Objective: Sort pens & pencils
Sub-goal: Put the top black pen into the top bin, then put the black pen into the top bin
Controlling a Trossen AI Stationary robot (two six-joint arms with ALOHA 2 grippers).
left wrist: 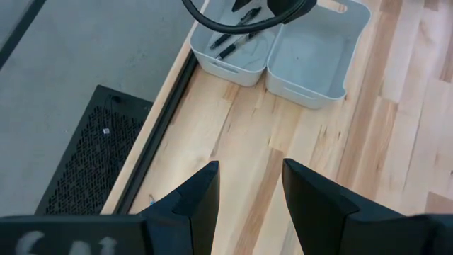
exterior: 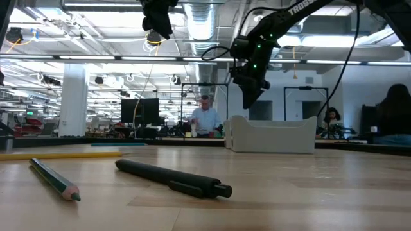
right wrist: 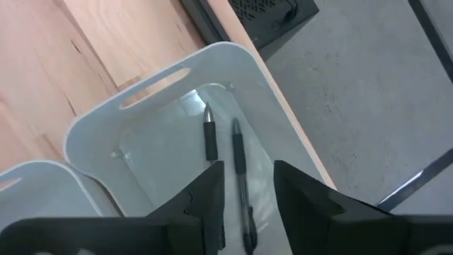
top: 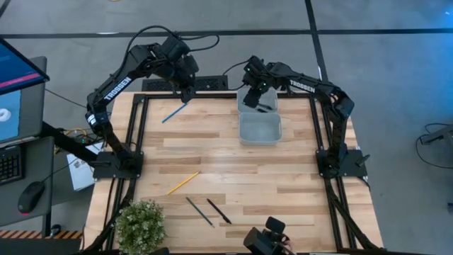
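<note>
Two dark pens lie flat on the floor of the far white bin. My right gripper hangs open just above them, over that bin. The light blue pencil lies flat on the table near the far left corner. My left gripper is open in the air just beyond its far end. The yellow pencil lies flat toward the near edge. Beside it lie a black pen and a dark green stick with a sharpened tip.
An empty second white bin touches the near side of the far bin. A potted plant stands at the near left corner, and a black device sits at the near edge. The middle of the table is bare wood.
</note>
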